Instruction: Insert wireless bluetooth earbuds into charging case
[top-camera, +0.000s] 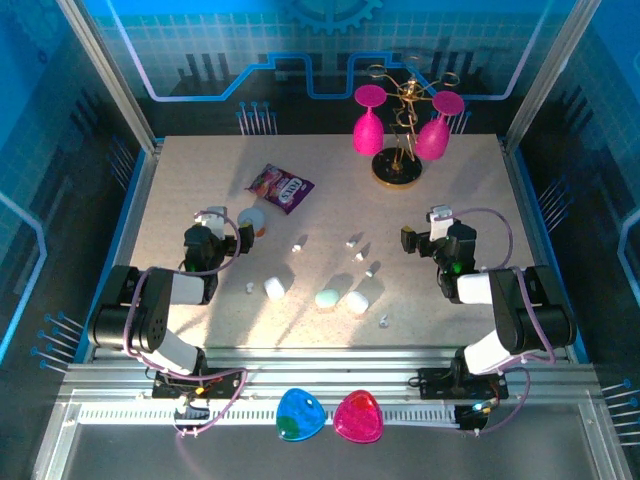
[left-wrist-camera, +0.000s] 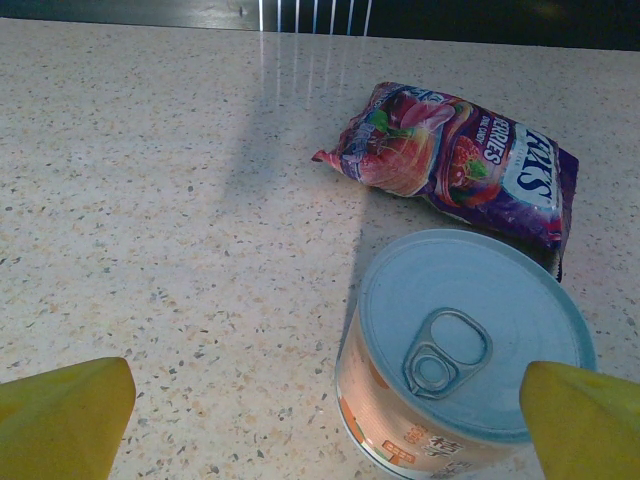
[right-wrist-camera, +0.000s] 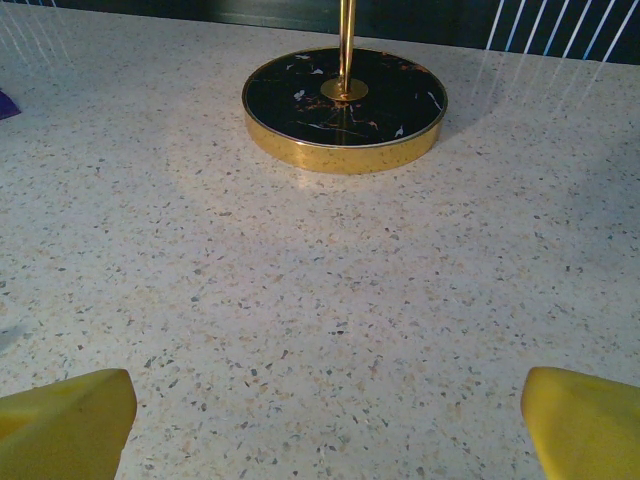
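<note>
1. L gripper (left-wrist-camera: 322, 418): jaws wide open, nothing held, tin can (left-wrist-camera: 465, 350) right in front; snack pouch (left-wrist-camera: 460, 160) just behind it.
2. R gripper (right-wrist-camera: 322, 420): wide open, empty, facing gold-rimmed stand base (right-wrist-camera: 345, 105).
3. Earbuds (top-camera: 362, 252): scattered mid-table between the 2 arms, near 3 pebble cases (top-camera: 327, 298).

A purple snack bag (left-wrist-camera: 460, 160) lies just behind the pull-tab can (left-wrist-camera: 465, 340). A gold stand (top-camera: 398, 168) holding two pink glasses (top-camera: 368, 130) stands well right of the can.
</note>
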